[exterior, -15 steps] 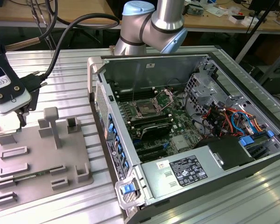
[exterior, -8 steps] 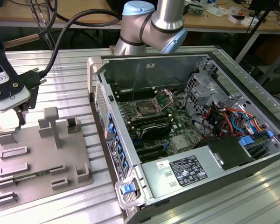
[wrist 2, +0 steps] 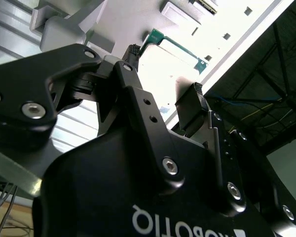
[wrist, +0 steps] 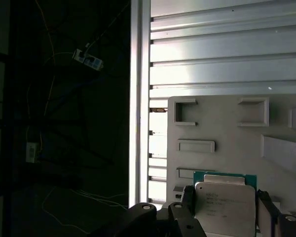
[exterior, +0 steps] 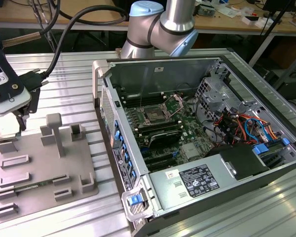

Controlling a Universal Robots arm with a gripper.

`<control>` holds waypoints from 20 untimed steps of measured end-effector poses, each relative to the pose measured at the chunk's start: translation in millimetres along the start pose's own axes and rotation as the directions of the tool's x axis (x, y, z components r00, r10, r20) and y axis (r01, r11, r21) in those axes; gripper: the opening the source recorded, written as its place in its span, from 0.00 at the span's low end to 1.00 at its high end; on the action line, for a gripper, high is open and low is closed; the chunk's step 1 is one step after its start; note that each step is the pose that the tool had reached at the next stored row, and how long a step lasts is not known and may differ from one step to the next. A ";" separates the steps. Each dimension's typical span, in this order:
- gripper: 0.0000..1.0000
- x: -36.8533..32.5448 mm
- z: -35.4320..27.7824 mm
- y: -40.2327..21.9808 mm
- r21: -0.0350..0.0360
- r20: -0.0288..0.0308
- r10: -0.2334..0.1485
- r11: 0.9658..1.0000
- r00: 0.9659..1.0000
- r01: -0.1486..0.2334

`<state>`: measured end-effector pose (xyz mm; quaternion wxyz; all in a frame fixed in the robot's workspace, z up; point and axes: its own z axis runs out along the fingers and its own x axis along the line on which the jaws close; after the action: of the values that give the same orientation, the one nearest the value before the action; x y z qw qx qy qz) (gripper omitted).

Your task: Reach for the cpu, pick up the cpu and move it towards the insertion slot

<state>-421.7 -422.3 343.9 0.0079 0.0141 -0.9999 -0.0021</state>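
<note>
The cpu [wrist: 223,200], a silvery square chip with a green rim, sits between my two black fingers in both wrist views and looks raised off the grey tray [wrist: 222,128]. My gripper [wrist: 226,210] is shut on it, one finger [wrist: 187,200] against each side. In the second wrist view the cpu [wrist 2: 180,61] shows bright white between the fingertips [wrist 2: 133,53]. In the exterior view my gripper [exterior: 18,117] hangs over the far corner of the tray [exterior: 39,165] at the exterior view's left. The insertion slot [exterior: 154,116] lies on the green motherboard, well off to the exterior view's right.
The open computer case [exterior: 197,128] has raised metal walls, a power supply [exterior: 197,180] at the near side and cables [exterior: 237,128] on the exterior view's right. Upright blocks [exterior: 54,131] rise from the tray. A ribbed aluminium table [exterior: 69,79] lies beneath.
</note>
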 end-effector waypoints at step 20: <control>0.55 -6.2 -4.0 -0.1 0.000 0.000 0.000 1.000 1.000 0.000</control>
<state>-415.4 -422.2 347.9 0.0077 0.0142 -0.9999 -0.0022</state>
